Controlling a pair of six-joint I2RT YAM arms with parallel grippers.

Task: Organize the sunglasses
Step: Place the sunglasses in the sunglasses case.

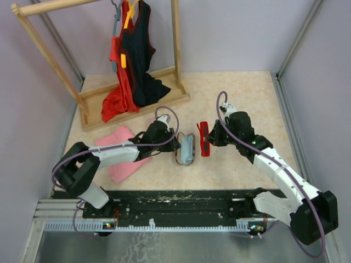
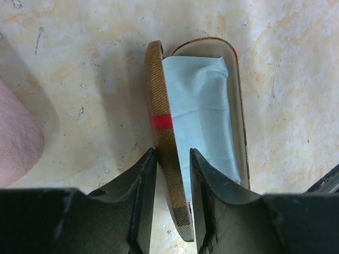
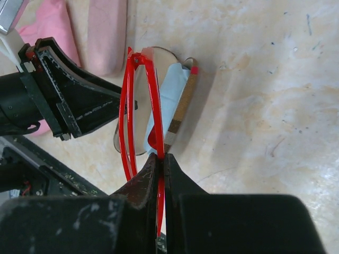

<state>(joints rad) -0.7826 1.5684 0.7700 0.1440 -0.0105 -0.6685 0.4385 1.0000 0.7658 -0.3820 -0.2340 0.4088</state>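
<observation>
Black right gripper (image 3: pixel 161 159) is clamped on the red sunglasses (image 3: pixel 154 140), which stick out ahead of its fingertips. The open brown striped case (image 3: pixel 183 103) lies just beyond them. My left gripper (image 2: pixel 172 156) straddles the case's lid, with the blue cloth (image 2: pixel 198 106) ahead of it inside. I judge this is the insertion step. Next I need to align the sunglasses lengthwise and lower them in.

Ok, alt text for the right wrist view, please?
The right gripper pinches the red sunglasses between its fingers, in front of an open brown case holding a light blue cloth. The left gripper sits at the case's left side; a pink case lies beyond.
</observation>
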